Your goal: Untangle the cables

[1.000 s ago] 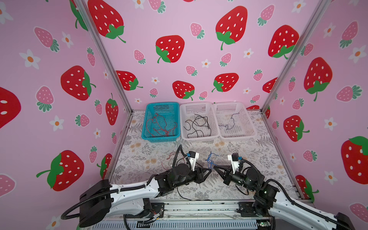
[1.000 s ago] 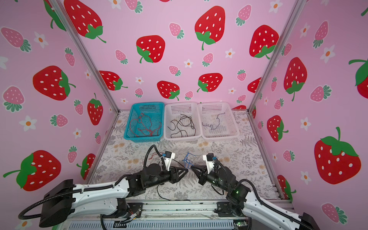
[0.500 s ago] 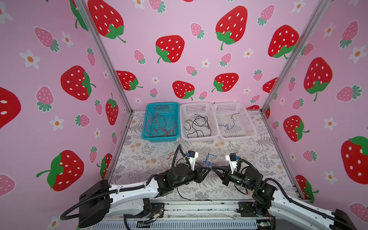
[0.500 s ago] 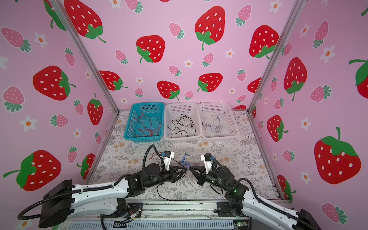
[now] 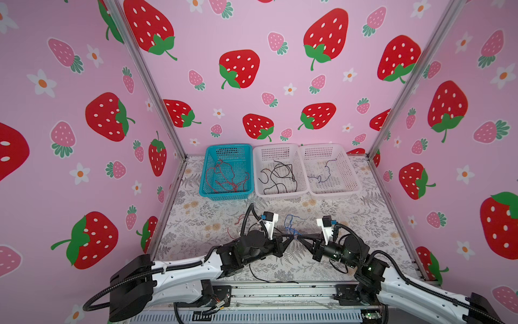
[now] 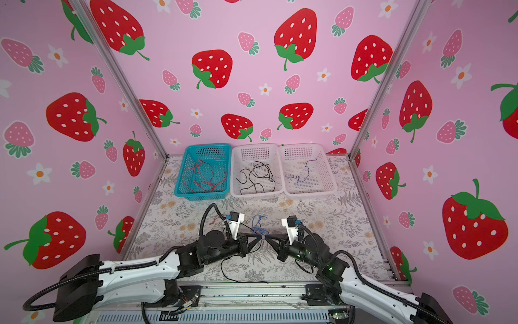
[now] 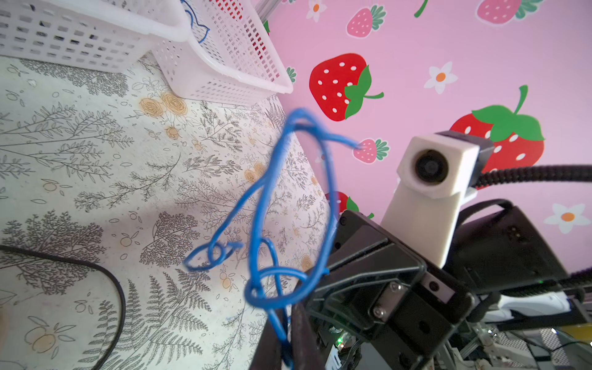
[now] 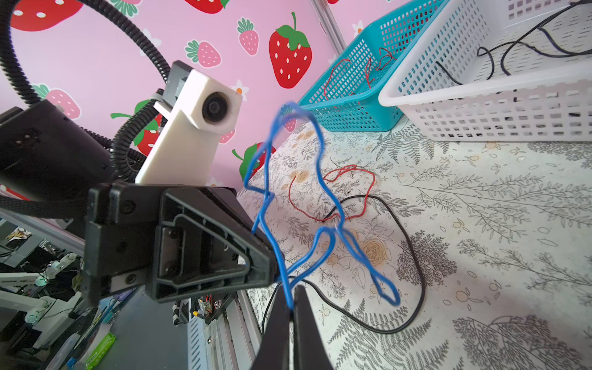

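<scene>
Cables: blue cable (image 5: 291, 227) knotted, raised off the mat (image 5: 196, 224).
Left gripper (image 5: 289, 239): clamped on blue cable.
Right gripper (image 5: 302, 239): clamped on it, tip-to-tip.
Remaining: red cable (image 5: 239, 218) at 10 o'clock, black cable (image 5: 269, 281) at 7 o'clock.
Done: baskets (image 5: 276, 146) at 12 o'clock hold sorted strands.

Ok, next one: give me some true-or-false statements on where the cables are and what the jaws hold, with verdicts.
1. Both arms' jaws are shut on the blue cable. True.
2. The blue basket holds black cables. False: the blue basket holds red cables.
3. A red cable lies loose on the table. True.
4. The blue cable lies flat on the table. False: it is held up between the jaws.
5. The middle white basket holds black cables. True.
</scene>
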Robot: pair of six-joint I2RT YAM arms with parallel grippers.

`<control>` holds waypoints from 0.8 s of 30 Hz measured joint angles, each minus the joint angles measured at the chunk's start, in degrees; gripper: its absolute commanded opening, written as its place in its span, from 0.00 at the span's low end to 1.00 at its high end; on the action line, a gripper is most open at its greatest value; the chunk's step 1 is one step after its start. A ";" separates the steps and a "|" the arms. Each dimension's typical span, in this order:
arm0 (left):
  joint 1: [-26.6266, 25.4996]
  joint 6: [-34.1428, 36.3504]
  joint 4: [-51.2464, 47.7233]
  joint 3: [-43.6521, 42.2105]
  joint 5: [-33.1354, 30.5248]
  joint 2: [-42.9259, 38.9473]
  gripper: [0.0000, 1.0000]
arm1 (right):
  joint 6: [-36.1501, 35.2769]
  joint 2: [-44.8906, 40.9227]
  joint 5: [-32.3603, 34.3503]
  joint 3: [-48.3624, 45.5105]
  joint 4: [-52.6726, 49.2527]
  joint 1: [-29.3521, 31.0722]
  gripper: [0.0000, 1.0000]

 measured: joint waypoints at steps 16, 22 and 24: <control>-0.92 0.15 -4.13 -3.61 0.55 -10.40 0.00 | 7.37 -11.50 8.72 0.17 -10.93 1.86 0.00; -0.90 -0.50 -10.03 -5.86 -0.83 -19.78 0.00 | 7.89 -15.34 11.61 4.39 -20.46 1.84 0.00; -0.92 -1.11 -11.17 -6.71 -0.96 -22.88 0.00 | 7.39 -15.08 10.97 6.45 -22.82 1.97 0.00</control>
